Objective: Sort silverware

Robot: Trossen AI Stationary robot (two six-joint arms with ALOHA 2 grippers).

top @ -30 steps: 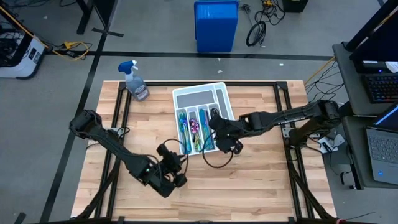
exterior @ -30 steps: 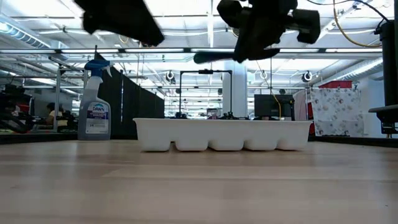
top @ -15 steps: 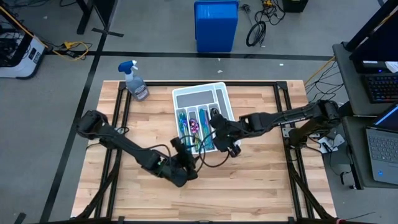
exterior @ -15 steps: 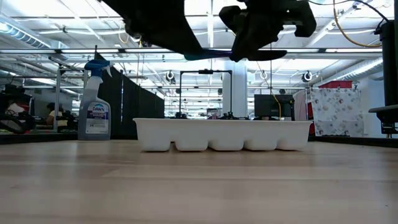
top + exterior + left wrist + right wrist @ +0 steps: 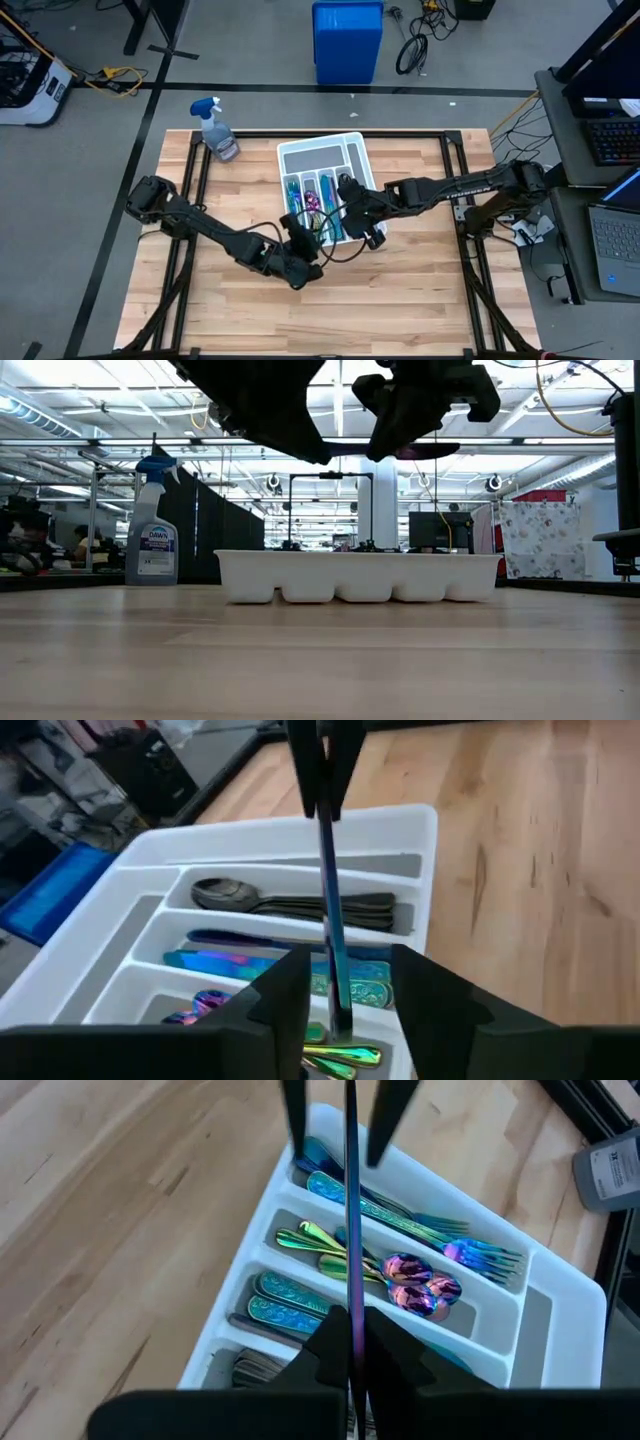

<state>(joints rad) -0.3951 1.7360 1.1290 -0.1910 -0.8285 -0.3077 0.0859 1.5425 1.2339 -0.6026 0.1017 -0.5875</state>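
Tray [image 5: 325,152]: white, mid-table, cutlery sorted inside.
Right gripper [image 5: 350,1342]: clamped on a slim knife [image 5: 352,1230] held above the tray.
Left gripper [image 5: 345,988]: straddling its far end (grip unclear).
Risk: release early and your knife drops into the wrong slot.

Sorted silverware is lying lengthwise in separate compartments: dark gunmetal spoons [image 5: 290,902], iridescent blue knives [image 5: 230,963], rainbow-purple spoons [image 5: 415,1280] and teal forks [image 5: 420,1225]. One slim blue-purple piece [image 5: 352,1220] is hanging in the air above them.
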